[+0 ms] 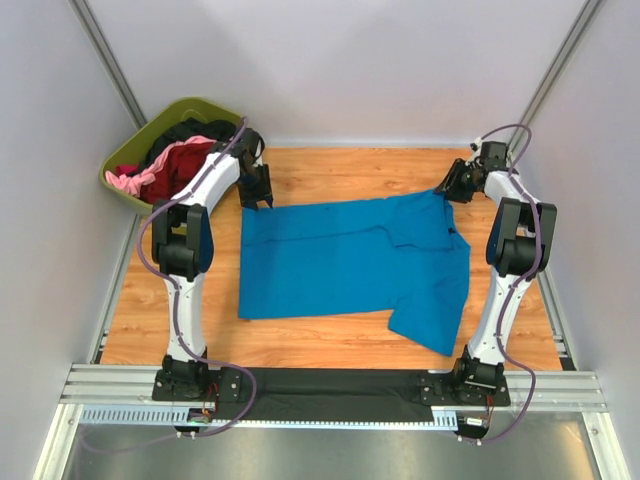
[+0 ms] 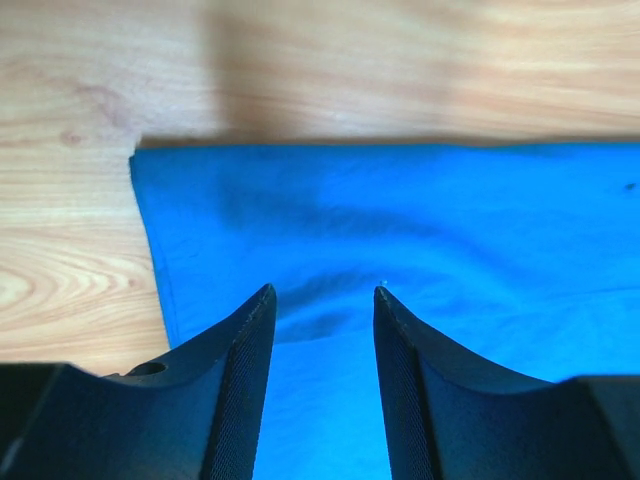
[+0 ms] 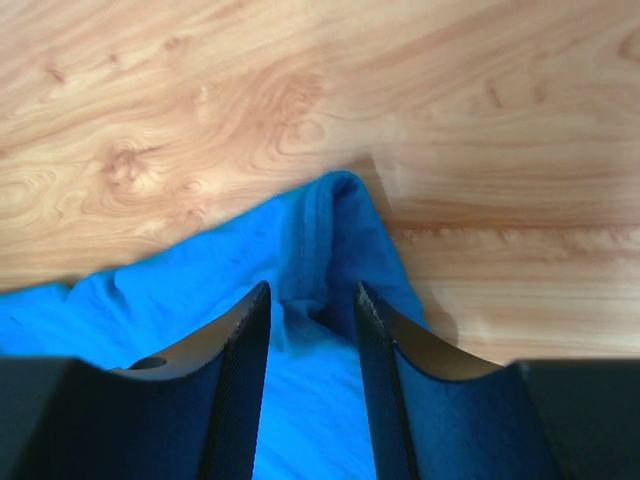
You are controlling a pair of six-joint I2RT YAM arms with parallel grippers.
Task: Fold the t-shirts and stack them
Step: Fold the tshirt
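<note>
Where the blue shirt (image 1: pixel 350 260) lay: spread nearly flat across the middle of the table (image 1: pixel 330 170), hem end to the left, one sleeve trailing toward the near right.
Other stock: a dark red shirt (image 1: pixel 182 165), a pink shirt (image 1: pixel 133 183) and a black shirt (image 1: pixel 200 130), heaped in the green tub (image 1: pixel 125 150) at the far left corner.
Left gripper (image 2: pixel 322 292): at the far left corner of the blue shirt, jaws apart, tips just above the cloth with a small pucker between them.
Right gripper (image 3: pixel 313 288): at the far right tip, jaws apart, a raised fold of cloth standing between them but not seen pinched.
Handling, judged: light, limp, no stiffness; it would sag and drag from any held point, and a thin single layer could slip from the pads.
Where to hold, judged: the two far corners, on hem or doubled edge — both taken together so the edge lifted straight.
</note>
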